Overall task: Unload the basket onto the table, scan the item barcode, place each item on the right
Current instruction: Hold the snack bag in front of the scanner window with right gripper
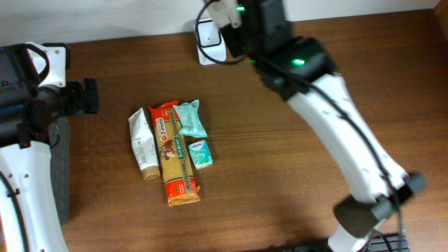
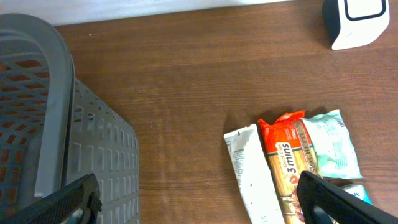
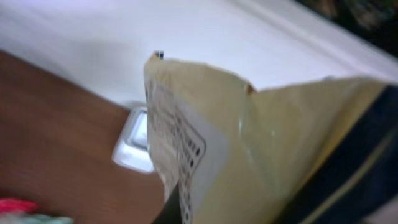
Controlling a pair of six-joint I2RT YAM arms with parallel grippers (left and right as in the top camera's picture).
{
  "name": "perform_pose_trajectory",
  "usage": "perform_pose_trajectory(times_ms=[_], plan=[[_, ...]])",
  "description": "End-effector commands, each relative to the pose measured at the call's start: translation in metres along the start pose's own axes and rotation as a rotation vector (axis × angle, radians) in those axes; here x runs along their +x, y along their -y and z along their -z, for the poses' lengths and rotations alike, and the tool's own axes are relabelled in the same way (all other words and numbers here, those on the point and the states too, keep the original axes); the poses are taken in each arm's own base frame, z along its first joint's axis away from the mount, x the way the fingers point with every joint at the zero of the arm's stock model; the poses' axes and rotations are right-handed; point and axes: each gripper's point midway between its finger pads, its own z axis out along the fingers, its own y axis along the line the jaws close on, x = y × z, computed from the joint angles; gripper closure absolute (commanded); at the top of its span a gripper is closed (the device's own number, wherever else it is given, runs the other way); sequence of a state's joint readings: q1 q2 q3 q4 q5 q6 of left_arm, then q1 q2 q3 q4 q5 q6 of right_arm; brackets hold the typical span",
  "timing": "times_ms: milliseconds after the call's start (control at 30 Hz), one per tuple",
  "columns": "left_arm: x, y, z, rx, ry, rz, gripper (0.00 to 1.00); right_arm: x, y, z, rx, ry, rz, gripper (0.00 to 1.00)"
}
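From overhead, you see the right gripper (image 1: 228, 19) closed beside the white scanner (image 1: 210, 40) at the far table edge; what it grips hardly shows. At the left wrist, you see the left gripper (image 2: 199, 200) wide open and empty, beside a grey basket (image 2: 56, 124). Only the right wrist shows you the held yellowish packet (image 3: 267, 149), blurred, its barcode label (image 3: 181, 152) just over the scanner.
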State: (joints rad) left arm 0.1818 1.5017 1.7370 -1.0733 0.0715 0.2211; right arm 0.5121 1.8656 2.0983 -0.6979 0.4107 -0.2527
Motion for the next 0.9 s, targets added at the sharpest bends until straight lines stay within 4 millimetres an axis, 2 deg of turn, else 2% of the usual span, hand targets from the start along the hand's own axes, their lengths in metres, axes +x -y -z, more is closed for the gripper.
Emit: perform_pose_trajectory(times_ms=[0, 133, 300, 400, 567, 700, 867], plan=[[-0.001, 0.001, 0.004, 0.006, 0.013, -0.012, 0.01, 0.015, 0.012, -0.042, 0.230, -0.081, 0.261, 0.96], [-0.001, 0.001, 0.004, 0.006, 0.013, -0.012, 0.01, 0.014, -0.007, -0.087, 0.258, -0.045, 0.421, 0.96], [-0.001, 0.001, 0.004, 0.006, 0.014, -0.012, 0.01, 0.006, -0.021, -0.120, 0.308, 0.021, 0.578, 0.96], [-0.001, 0.001, 0.004, 0.006, 0.014, -0.012, 0.01, 0.015, -0.033, -0.139, 0.310, 0.012, 0.711, 0.96], [-0.001, 0.001, 0.004, 0.006, 0.013, -0.012, 0.01, 0.038, -0.046, -0.170, 0.301, -0.009, 0.779, 0.96], [-0.001, 0.001, 0.004, 0.006, 0.013, -0.012, 0.01, 0.045, -0.045, -0.179, 0.309, -0.016, 0.782, 0.96], [-0.001, 0.001, 0.004, 0.006, 0.013, -0.012, 0.01, 0.040, -0.031, -0.182, 0.353, 0.010, 0.746, 0.96]])
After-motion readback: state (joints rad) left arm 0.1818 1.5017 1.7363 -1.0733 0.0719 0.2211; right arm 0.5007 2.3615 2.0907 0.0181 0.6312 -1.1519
